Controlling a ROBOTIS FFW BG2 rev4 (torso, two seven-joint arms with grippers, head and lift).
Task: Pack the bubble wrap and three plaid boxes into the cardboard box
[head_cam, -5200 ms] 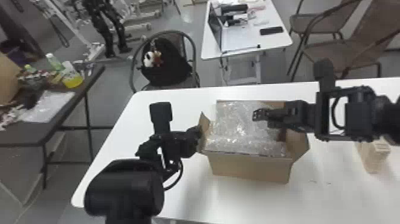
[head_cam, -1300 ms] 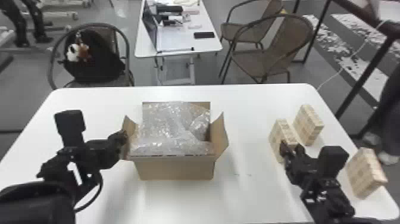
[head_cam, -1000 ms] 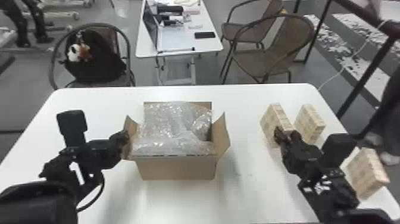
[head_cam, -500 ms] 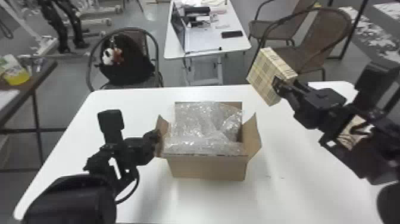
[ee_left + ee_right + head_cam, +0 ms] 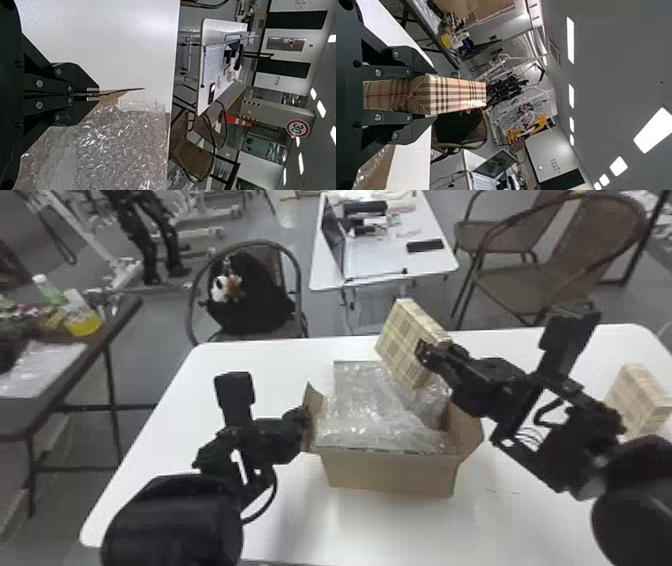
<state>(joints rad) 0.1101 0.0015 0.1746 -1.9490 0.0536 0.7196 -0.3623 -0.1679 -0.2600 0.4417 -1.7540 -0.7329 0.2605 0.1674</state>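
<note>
Head view finds the right gripper (image 5: 432,354) pinching a tilted plaid box (image 5: 400,339), the cardboard box (image 5: 390,476) opening below and leftward of that claw, its left flap (image 5: 312,402) clamped by the left gripper (image 5: 98,94).

The right gripper (image 5: 430,351) clasps a plaid box (image 5: 457,95) by two opposite sides. Bubble wrap (image 5: 371,168) shows beside the cardboard box's wall (image 5: 382,174), near the white desk's (image 5: 414,164) edge.
</note>
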